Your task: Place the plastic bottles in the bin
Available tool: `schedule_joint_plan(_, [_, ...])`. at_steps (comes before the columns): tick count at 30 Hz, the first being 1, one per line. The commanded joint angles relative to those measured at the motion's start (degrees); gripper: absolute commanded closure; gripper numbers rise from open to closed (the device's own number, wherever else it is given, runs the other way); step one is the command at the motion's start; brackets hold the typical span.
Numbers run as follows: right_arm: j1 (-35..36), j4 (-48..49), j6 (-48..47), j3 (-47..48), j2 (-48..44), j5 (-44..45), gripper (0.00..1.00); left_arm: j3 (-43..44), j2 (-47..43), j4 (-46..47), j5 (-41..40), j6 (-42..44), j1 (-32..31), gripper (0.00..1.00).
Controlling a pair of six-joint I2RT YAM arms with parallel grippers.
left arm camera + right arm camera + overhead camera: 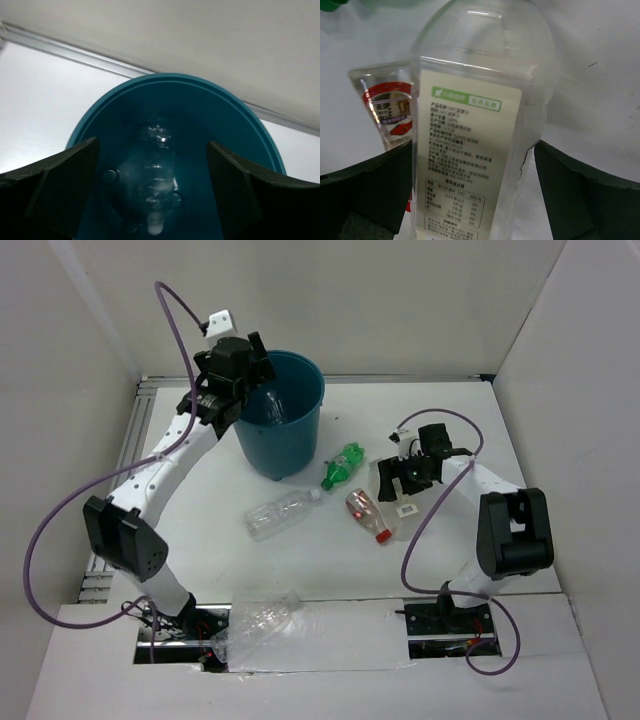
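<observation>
The bin [283, 430] stands at the far left part of the table [520, 440]. One clear bottle [152, 182] lies inside it, at the bottom, with its cap toward the camera of the left wrist. The left gripper [152, 195] hangs over the near-left rim of the bin with its fingers wide apart, and it holds nothing. Its arm reaches far forward and its wrist is tilted down toward the opening.

On the table, right of the bin, lie a green bottle [343, 465] and a red-labelled bottle [366, 513], and in front of the bin another clear bottle [282, 513]. One more crinkled bottle [258, 620] lies at the near edge, between the arm bases.

The right gripper [475, 200] is low over the white-labelled bottle [470, 150], which lies flat beside the red-labelled one. Its fingers stand apart on both sides of this bottle; it is not possible to tell if they touch it. The right arm is bent and points to the left.
</observation>
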Motion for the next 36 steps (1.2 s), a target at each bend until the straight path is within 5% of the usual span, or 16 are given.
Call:
schedule_joint_plan(1, [1.95,2.39,1.76,2.98,3.76,8.31,0.02,-3.23,-9.42,4.92,-3.21,11.55,-4.61,0.0])
schedule_joint_plan(4, [1.95,2.4,2.29,3.68,5.88,10.0,0.22,-11.74,-19.08,6.77,2.99,22.36,-10.93,0.0])
schedule_joint_plan(5, [1.95,1.7,2.29,4.2,5.89,10.01,0.54,-14.2,-21.71,5.9,9.9,23.86,-12.36,0.0])
schedule_joint_plan(7, [1.17,1.09,1.59,5.52,3.18,9.48,0.82,-20.78,-28.4,1.36,18.02,24.58,-15.86,0.0])
schedule_joint_plan(9, [0.64,-0.76,-0.85,9.28,0.63,7.12,1.0,-24.58,-31.39,-2.79,24.17,23.28,-18.25,0.0])
schedule_joint_plan(15, [-2.35,-4.37,-8.77,28.17,-3.0,-10.95,1.0,-41.55,-37.82,-5.19,36.6,19.58,-28.79,0.0])
schedule_joint_plan(23, [5.71,11.34,1.56,60.39,11.65,-24.52,1.0,-43.41,-30.62,-8.16,22.11,21.94,-44.43,0.0])
schedule_joint_plan(29, [14.42,16.29,9.49,81.95,26.08,-28.93,1.0,-43.41,-29.83,-10.97,20.34,22.56,-46.3,0.0])
schedule_joint_plan(33, [20.31,21.02,8.27,82.35,31.63,-27.18,0.96,-43.41,-28.51,-15.19,20.34,21.86,-46.3,0.0])
schedule_joint_plan(36, [22.25,23.49,10.9,85.04,36.37,-26.38,0.84,-41.65,-25.44,-20.55,19.64,20.63,-46.3,0.0])
